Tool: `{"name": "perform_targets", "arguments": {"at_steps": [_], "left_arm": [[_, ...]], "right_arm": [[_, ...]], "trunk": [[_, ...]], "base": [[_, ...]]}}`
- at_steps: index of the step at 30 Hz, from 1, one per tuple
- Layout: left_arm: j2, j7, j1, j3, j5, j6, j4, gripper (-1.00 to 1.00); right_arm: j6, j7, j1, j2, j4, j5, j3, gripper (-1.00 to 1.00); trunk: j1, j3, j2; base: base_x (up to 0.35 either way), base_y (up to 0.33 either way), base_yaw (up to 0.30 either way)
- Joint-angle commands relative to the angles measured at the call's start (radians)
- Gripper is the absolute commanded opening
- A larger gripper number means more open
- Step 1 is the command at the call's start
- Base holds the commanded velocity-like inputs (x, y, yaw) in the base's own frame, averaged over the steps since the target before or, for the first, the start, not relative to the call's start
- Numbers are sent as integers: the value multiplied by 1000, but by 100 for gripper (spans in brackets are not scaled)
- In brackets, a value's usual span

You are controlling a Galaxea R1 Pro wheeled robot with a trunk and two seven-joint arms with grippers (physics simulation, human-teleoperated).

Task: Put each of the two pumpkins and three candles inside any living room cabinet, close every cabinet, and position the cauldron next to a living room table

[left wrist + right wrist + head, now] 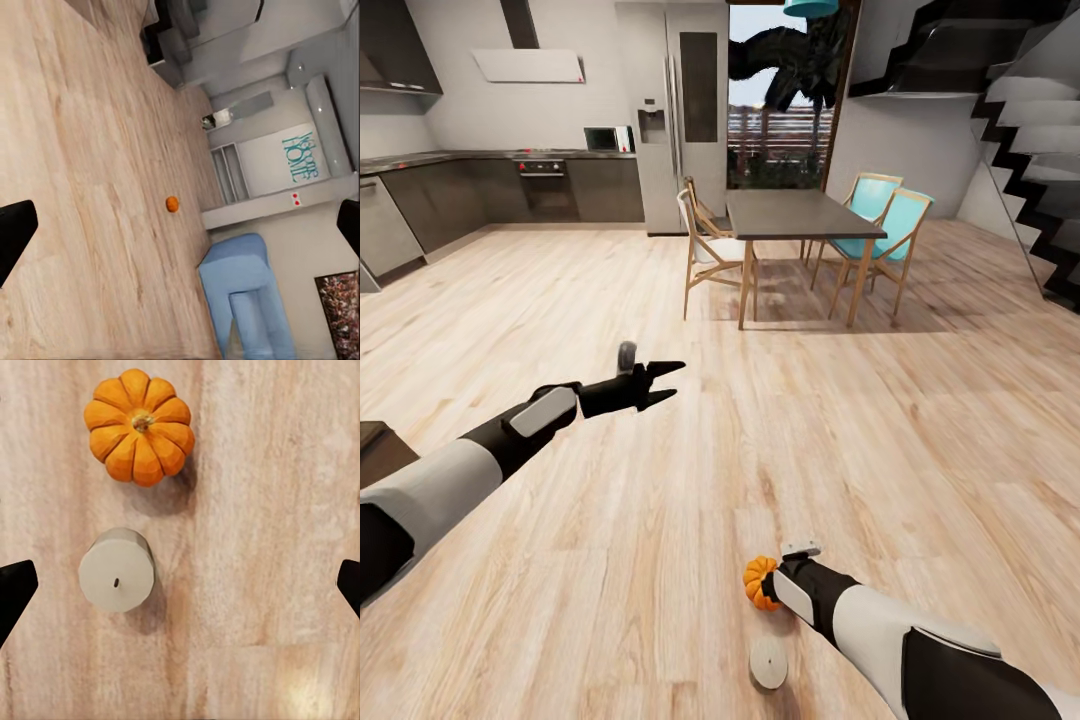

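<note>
Right now my right tool [180,585] hangs over the wood floor [920,420] looking straight down, fingers spread wide, nothing between them. In the right wrist view a pumpkin [139,425] and a candle [117,569] stand upright on the floor, close together but not touching. The candle sits inside the finger gap, off-centre toward one fingertip; the pumpkin lies beyond the line between the tips. Both are round from above, so I'd say there's no long axis to align to and jaw angle doesn't matter.

From the head camera the pumpkin [760,583] is partly hidden behind the right wrist and the candle [768,662] stands just beside the forearm, nearer the robot. The right arm is clearly the closer one.

My left tool [650,385] is stretched forward, well apart from both, fingers apart and empty. Its wrist camera picks up a second pumpkin [172,204] far off on the floor near a blue sofa [244,300].

My call: shift the right tool sideways to centre on the candle, then drop straight down. Risk is clipping the pumpkin.
</note>
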Motion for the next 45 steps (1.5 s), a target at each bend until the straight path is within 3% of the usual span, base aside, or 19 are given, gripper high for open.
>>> {"name": "perform_targets", "arguments": {"at_steps": [1, 13, 18, 24, 30, 33, 45], "left_arm": [[0, -1, 0, 0, -1, 0, -11, 100], [-2, 0, 1, 2, -3, 9, -37, 100], [-3, -1, 1, 3, 1, 11, -39, 100], [-3, -2, 1, 3, 2, 11, -38, 100], [-12, -3, 1, 3, 4, 11, -38, 100], [-13, -3, 1, 3, 4, 11, -38, 100], [-24, -2, 1, 3, 4, 11, -39, 100]], "right_arm": [[0, 0, 1, 0, -2, 1, 1, 100], [0, 15, 7, 0, -6, -5, 0, 100], [11, 112, 8, -2, -3, -9, 3, 100], [56, 143, 8, -7, 0, -11, -3, 100], [87, 148, 10, -4, 14, -15, -5, 100], [166, 162, 10, -6, 15, -15, -6, 100], [167, 166, 10, -8, 13, -13, -7, 100]], "trunk": [[4, -3, -7], [50, -41, -91], [69, -56, -126], [92, -75, -168], [115, -94, -210], [127, -103, -231], [173, -141, -315]], "base": [[0, 0, 0], [0, 0, 0], [0, 0, 0], [0, 0, 0], [0, 0, 0], [0, 0, 0], [0, 0, 0]]}}
